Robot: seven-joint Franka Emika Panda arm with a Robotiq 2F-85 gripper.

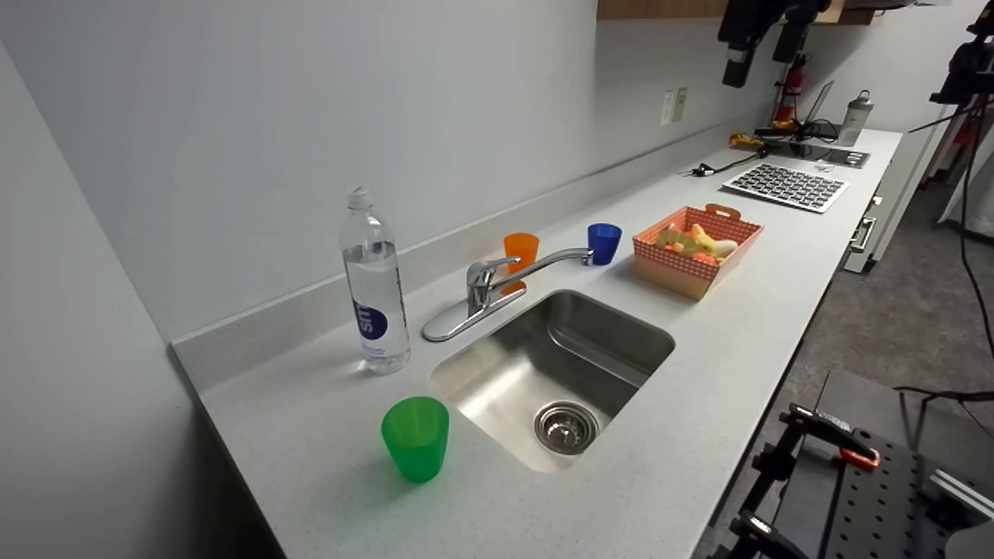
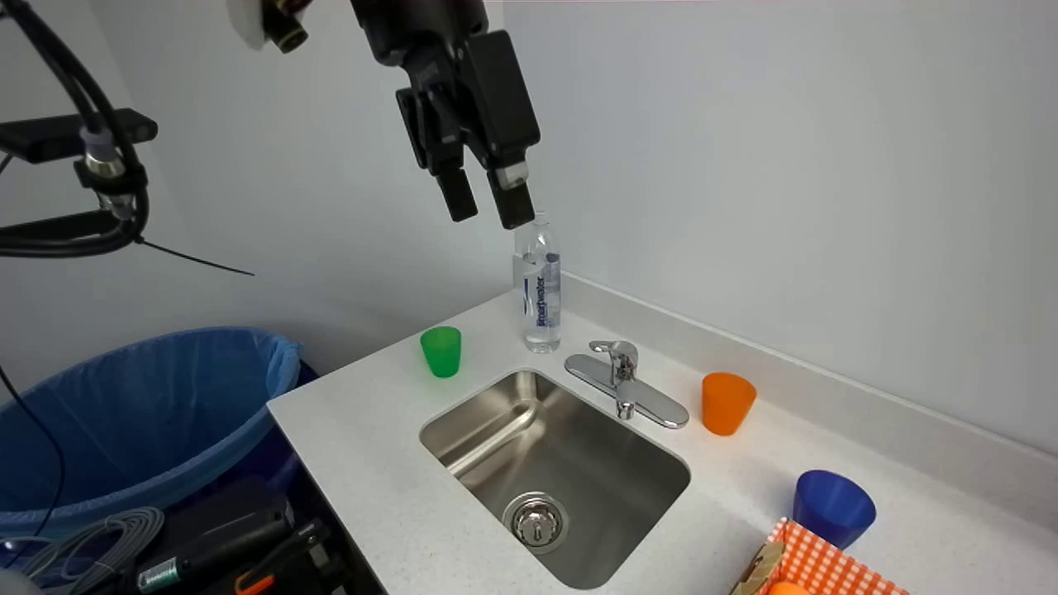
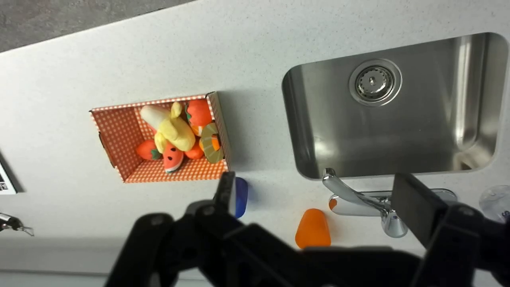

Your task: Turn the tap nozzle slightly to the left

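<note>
From where I stood, the gripper (image 2: pixel 489 210) hung well above the level of the sink (image 3: pixel 414 123), its fingers spread wide around nothing. The spout (image 3: pixel 347 192) reached from behind the sink to one back corner. Doing it well, I judged, meant lowering beside the spout's tip, clear of the sink's rim, then nudging gently left.

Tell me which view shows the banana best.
Wrist view: the banana shows large from above, yellow peel and pale tip clear. In an exterior view it looks small, at a slant; in an exterior view that crops the basket, no banana shows.
</note>
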